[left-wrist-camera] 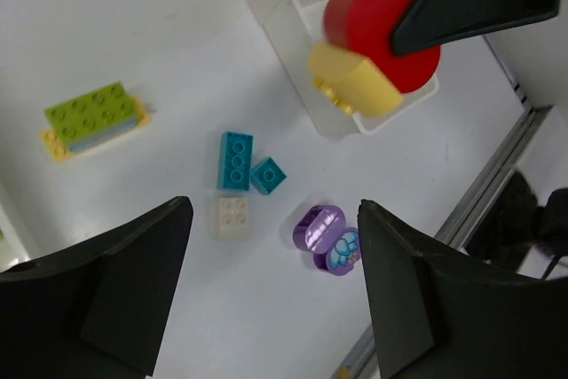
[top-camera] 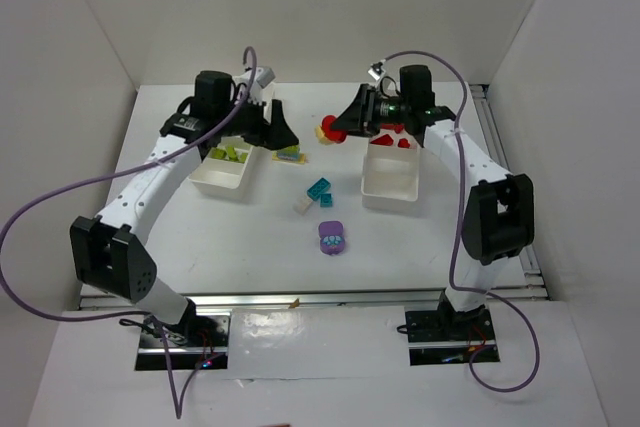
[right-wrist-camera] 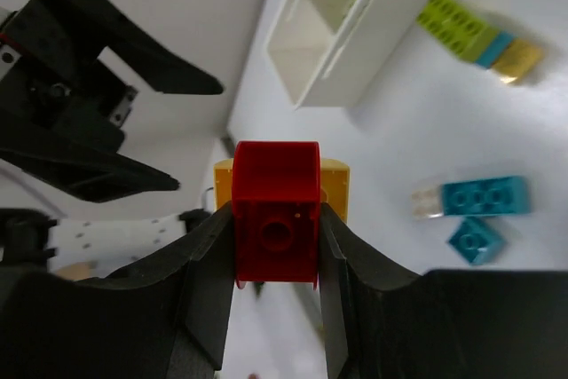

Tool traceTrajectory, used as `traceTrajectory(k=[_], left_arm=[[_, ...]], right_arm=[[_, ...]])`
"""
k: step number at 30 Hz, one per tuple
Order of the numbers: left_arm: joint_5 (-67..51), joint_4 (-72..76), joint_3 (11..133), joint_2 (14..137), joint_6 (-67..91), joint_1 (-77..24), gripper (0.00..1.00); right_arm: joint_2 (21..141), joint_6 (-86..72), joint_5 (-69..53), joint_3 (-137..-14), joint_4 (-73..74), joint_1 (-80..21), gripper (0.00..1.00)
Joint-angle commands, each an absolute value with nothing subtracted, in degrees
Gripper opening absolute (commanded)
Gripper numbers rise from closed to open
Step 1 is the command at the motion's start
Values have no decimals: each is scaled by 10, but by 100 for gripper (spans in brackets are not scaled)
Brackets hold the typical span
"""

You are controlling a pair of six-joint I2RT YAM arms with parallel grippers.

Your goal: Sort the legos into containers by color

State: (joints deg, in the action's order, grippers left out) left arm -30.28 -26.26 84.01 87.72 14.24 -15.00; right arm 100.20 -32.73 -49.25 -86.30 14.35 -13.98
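Note:
My right gripper (top-camera: 345, 125) is shut on a red rounded brick (right-wrist-camera: 276, 210) with a yellow piece (right-wrist-camera: 335, 185) stuck behind it, held above the table left of the right tray (top-camera: 392, 190); several red bricks (top-camera: 396, 139) lie in that tray. My left gripper (top-camera: 280, 135) is open and empty, beside the left tray (top-camera: 222, 182), which holds lime green bricks (top-camera: 232, 154). Loose on the table: a lime, teal and yellow stack (left-wrist-camera: 93, 117), two teal bricks (left-wrist-camera: 235, 160), a white brick (left-wrist-camera: 232, 217) and a purple rounded piece (left-wrist-camera: 328, 239).
White walls close in the table at the back and both sides. A metal rail (top-camera: 498, 147) runs along the right edge. Purple cables loop off both arms. The two grippers face each other closely at the back centre.

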Motion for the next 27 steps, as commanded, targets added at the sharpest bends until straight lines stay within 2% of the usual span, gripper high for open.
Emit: traceTrajectory(k=[1,6,13,27], left_arm=[[-335,-175,864,886,68,-180,86],[-322,-57,800,875,45,-235,87],[-313,-25,778,864,22,-268,87],[-303,7,773,859,22,-282,72]], right_arm=[[966,-456,-641,-823,-3,-140,18],[966,-517,-668,-824,-33,-128,18],[966,-584,-687,-810,-104,-128,18],[977,-589,-698,-803,-104,-140,19]])
